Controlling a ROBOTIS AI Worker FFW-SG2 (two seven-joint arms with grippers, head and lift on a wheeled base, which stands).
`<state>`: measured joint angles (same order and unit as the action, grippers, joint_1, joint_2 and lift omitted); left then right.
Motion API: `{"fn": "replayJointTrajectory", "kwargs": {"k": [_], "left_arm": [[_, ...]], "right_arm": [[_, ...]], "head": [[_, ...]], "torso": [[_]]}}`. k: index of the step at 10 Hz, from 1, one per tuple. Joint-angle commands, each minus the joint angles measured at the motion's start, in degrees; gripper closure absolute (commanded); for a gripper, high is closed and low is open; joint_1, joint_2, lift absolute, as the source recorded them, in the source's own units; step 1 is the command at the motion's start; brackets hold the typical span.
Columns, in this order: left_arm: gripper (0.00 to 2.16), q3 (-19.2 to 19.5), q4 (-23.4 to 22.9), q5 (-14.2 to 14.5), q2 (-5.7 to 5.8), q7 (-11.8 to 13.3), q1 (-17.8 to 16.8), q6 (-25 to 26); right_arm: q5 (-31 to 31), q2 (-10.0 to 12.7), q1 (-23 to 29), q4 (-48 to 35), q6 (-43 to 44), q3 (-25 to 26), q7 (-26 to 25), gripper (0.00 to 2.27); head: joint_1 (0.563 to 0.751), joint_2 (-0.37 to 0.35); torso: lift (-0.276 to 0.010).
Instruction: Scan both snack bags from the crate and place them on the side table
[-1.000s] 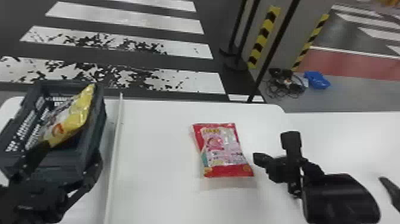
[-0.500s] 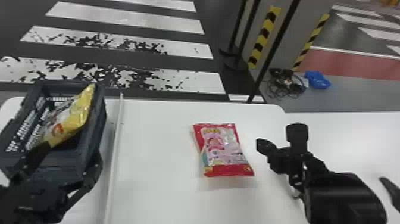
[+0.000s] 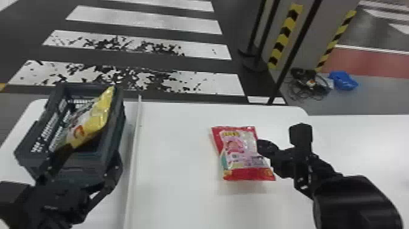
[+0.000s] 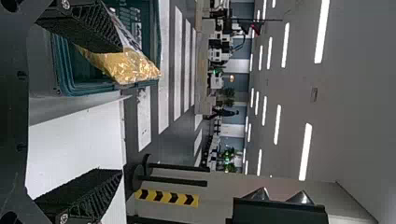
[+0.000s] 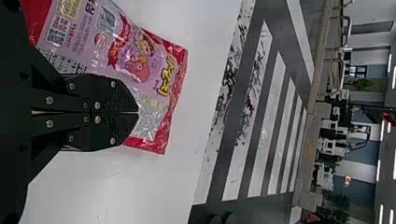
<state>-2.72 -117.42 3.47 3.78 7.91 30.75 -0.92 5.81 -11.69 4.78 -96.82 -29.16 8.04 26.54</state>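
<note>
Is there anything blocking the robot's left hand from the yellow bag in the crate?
Partly: the right wall of the crate stands between the yellow bag and the right-hand finger of the left gripper. Nothing visible stands between the other finger and the bag.

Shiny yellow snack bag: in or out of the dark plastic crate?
In: the bag slants between the walls of the crate, head view.

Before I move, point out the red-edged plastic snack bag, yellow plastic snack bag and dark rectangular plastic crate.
Red-edged bag (image 3: 239,152), head view: printed front.
Yellow bag (image 4: 139,70), left wrist view: crinkled end.
Crate (image 3: 117,125), head view: right side wall.
</note>
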Motion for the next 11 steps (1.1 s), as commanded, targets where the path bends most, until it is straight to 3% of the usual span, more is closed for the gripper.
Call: {"fn": "replayJointTrajectory", "kwargs": {"k": [1,7,11], "left_arm": [[0.08,0.0,-0.09,-0.13,-0.09,0.0,0.09,0.0],[0.08,0.0,0.27,0.05,-0.09,0.0,-0.08,0.0],[0.08,0.09,0.18,0.05,0.0,0.0,-0.08,-0.18]], "right_arm": [[-0.01,0.0,-0.21,0.14,-0.15,-1.62,0.01,2.26],[-0.01,0.71,1.63,0.84,-0.15,-4.17,-0.08,2.26],[-0.01,0.71,1.46,-0.04,-0.33,-2.85,-0.17,2.26]], "head": [[0.695,-0.156],[0.695,-0.117],[0.695,-0.107]], "torso": [[-0.095],[-0.095],[-0.095]]}}
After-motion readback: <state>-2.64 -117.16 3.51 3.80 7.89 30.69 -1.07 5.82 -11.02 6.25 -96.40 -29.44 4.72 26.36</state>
